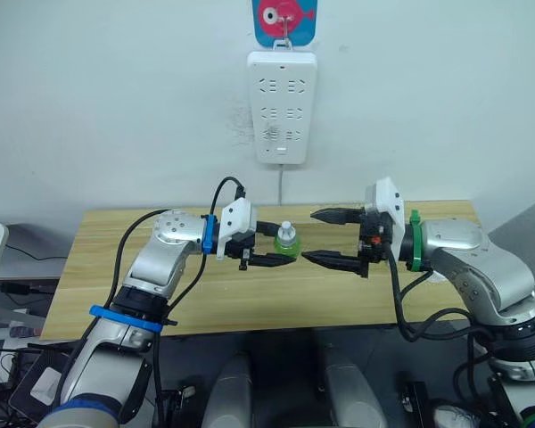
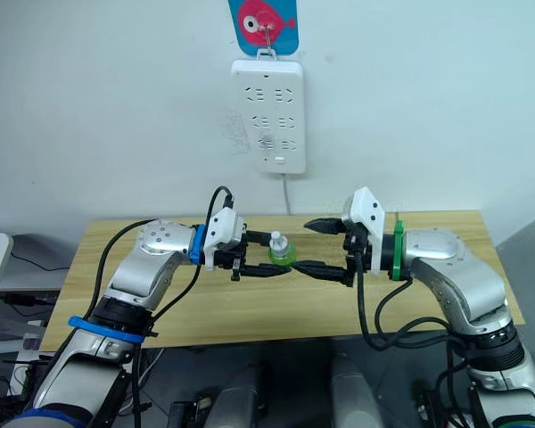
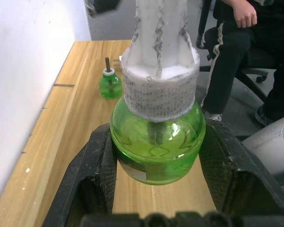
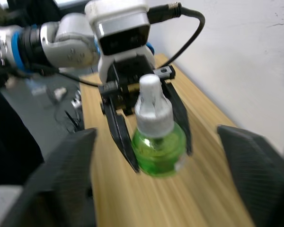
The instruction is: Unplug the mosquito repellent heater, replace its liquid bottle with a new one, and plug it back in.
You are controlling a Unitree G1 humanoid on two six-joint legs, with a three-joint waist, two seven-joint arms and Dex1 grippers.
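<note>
White wall backs a wooden table point(image 1: 250, 299), and a power strip point(image 1: 282, 107) hangs on it below a fish hook point(image 1: 284, 20); its sockets look unoccupied. No heater can be made out, neither plugged into the strip nor on the table.

Mid-table, the left gripper point(image 1: 267, 248) pinches a green bottle point(image 1: 287, 242) by its round belly, fingers on either side, holding it upright with the white cap point(image 4: 153, 108) free on top. That grip looks chosen to steady the bottle while leaving the cap exposed for the other hand.

To the right, the right gripper point(image 1: 332, 237) faces the bottle with its fingers spread wide, apart from it and level with the cap, probably lined up to close on the cap and twist it off.

Farther along the table a second green bottle point(image 3: 110, 84) stands uncapped, its wick showing, well apart from the grippers. A seated person point(image 3: 255, 42) is off the table's end
</note>
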